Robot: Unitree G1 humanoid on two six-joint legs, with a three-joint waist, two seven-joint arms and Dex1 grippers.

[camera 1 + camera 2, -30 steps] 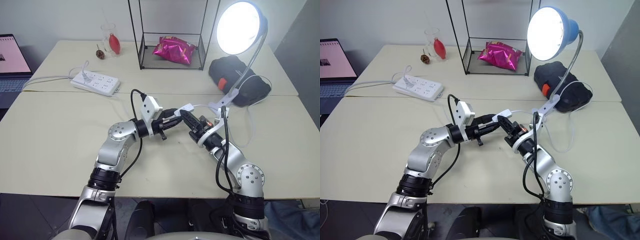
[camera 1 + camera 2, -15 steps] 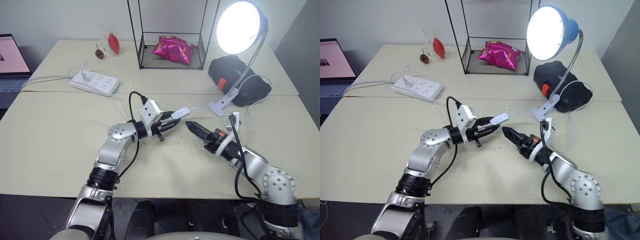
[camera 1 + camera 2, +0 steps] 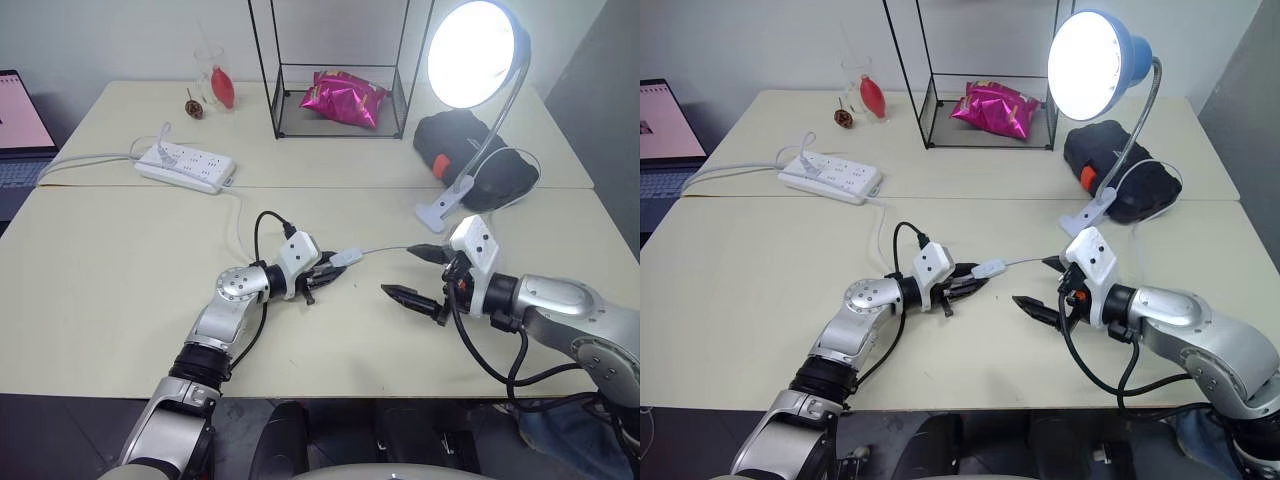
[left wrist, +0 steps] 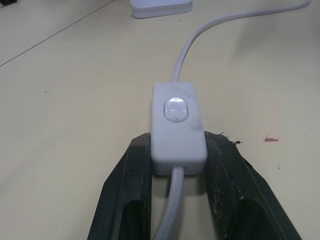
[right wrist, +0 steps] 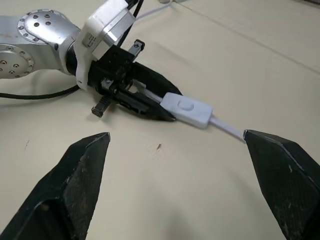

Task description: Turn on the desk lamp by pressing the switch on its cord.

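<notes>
**Switch pinched in the left claw, lamp glowing, right claw standing wide**

The left claw is clamping the switch by its rear end, one black finger pressing each long side, so the rocker button on top is staying bare and facing up. The switch is hanging low over the surface, near its middle, between the two arms. The cord is running from the switch's free end toward the white clip base of the desk lamp, and a second stretch is trailing back between the left fingers. The lamp's bulb is shining brightly, so the task is looking done or all but done.

The right claw is sitting just beyond the switch's free end with its fingers spread wide and nothing between them.

As for handling, the switch is looking like a small, light, hard plastic shell with smooth sides, so it is likely to slip or twist if squeezed off-centre; the side grip near the cord end is the sound place to hold it, keeping the rocker clear. The cord is thin and limp, giving no support of its own and tugging lightly on the switch when pulled taut. The rocker probably needs only a short, firm push from a single fingertip, met squarely from above while the other claw is steadying the body.
</notes>
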